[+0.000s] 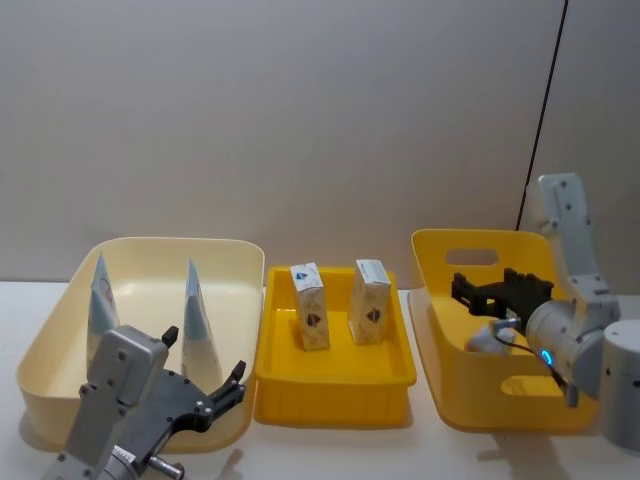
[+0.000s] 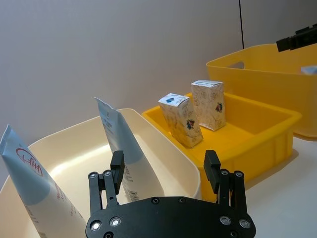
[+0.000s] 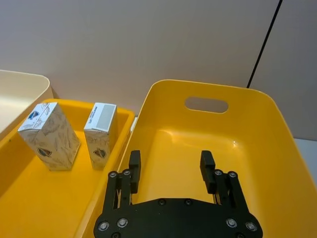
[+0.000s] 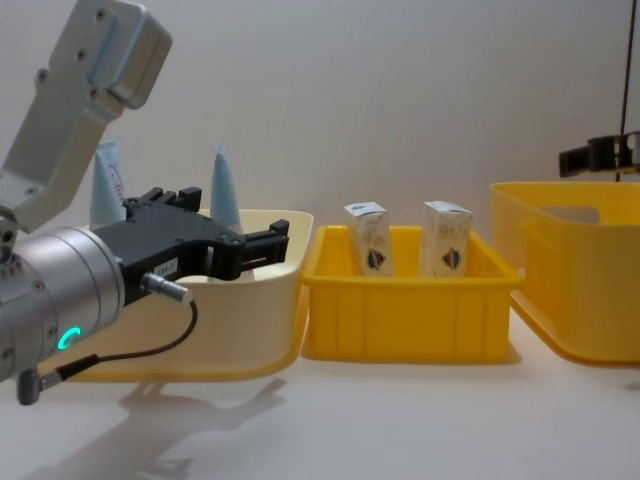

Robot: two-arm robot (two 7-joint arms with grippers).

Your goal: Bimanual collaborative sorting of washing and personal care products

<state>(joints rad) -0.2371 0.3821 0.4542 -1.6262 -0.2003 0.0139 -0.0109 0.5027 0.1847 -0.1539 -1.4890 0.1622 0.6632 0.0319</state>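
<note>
Your left hand (image 2: 164, 161), open and empty, faces two upright pale blue-and-white tapered tubes (image 1: 197, 312) in the cream plastic tub (image 1: 170, 243); right hand (image 3: 171, 159) likewise above the deep yellow tub (image 3: 257, 144). Tubes probably squashy: pinch mid-body.

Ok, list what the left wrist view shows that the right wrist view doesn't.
Left wrist view: two tubes standing in the cream tub, with the left gripper open at the tub's near side. Right wrist view: the inside of the yellow tub with its handle slot, the right gripper open above it. Both: two cartons standing in the yellow tray.
</note>
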